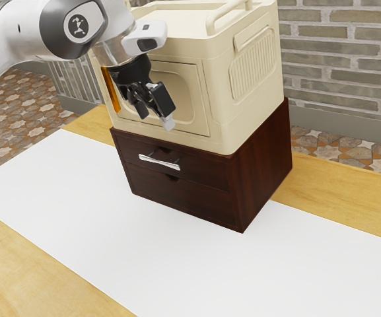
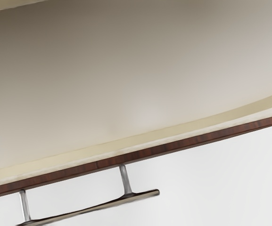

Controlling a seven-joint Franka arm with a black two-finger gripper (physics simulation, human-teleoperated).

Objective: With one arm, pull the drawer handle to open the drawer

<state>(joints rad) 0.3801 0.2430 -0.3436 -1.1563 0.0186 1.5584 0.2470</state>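
Two fingers on the black gripper, standing open with a gap between the tips; hard to tell exactly how wide. Hold of nothing, and touching neither handle nor drawer. Hanging from the white arm, tips pointing downward. Just beside the hand, toward the exterior view's left, an orange strip; cannot tell what to.

Close behind the fingers, the recessed front panel of a cream case, rising past the hand like a wall. Higher than the hand, on top of the case, a cream carrying bar.

Below the hand and apart from it, the silvery handle, fixed by two posts to the upper drawer. Closed, that one, with its front in line with the cabinet. Further down from the hand, the lower drawer, closed as well, with a notch in its top edge.

Beneath all this, a white mat on a wooden table. Well beyond the hand, a brick wall, grey slats and patterned floor tiles.
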